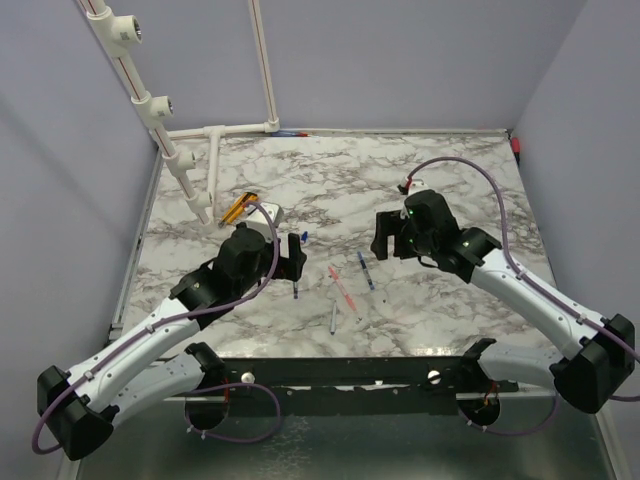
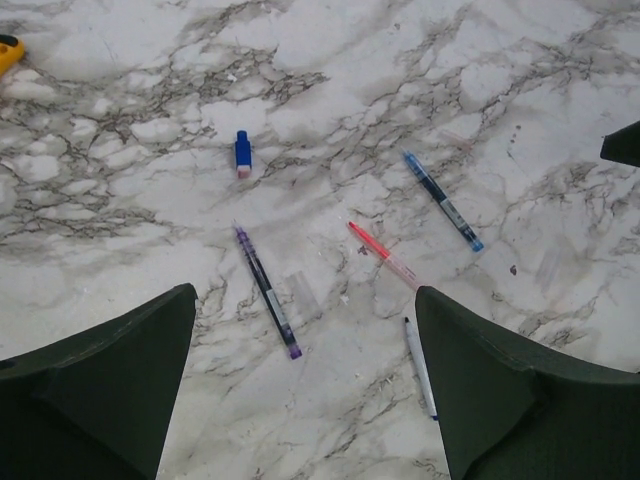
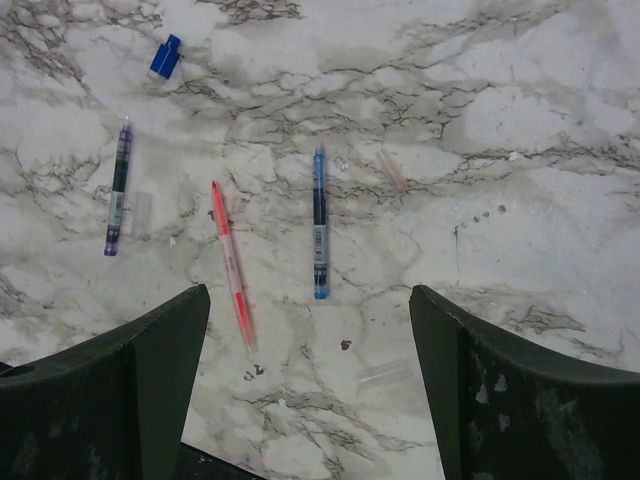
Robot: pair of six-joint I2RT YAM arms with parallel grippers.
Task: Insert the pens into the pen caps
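Plainly neither tool has hold of anything: my left tool (image 2: 303, 300) hangs over the bench (image 2: 480, 60) with its fingers spread wide and empty. My right tool (image 3: 308, 292) is just as wide and just as empty. I judge the step in hand to be the first pick, a pen in one tool and a cap in the other.

The purple-dark pen (image 2: 268, 292) lies below the gap between the left tool's fingers. I would come straight down on it, turn the wrist until the fingers cross the barrel squarely, and close at mid-length so the writing end sticks out free. The blue pen (image 3: 319, 222) lies just ahead of the right tool's gap.

The blue cap (image 2: 242, 153) lies apart from the pens, beyond the purple-dark pen's far tip. It is short, so I would pinch it at the closed end, leave the mouth clear, and line up the two axes before pushing.

Counting, I see four pens: the purple-dark pen, a red-pink pen (image 2: 385, 255), the blue pen and a whitish pen (image 2: 420, 365) beside the left tool's right finger. There is one solid blue cap. Three faint clear sleeves (image 3: 383, 375) lie among the pens in the right wrist view; they may be caps, but I cannot tell. One yellow-and-black flat item (image 1: 237, 208) lies at the far left, well apart.
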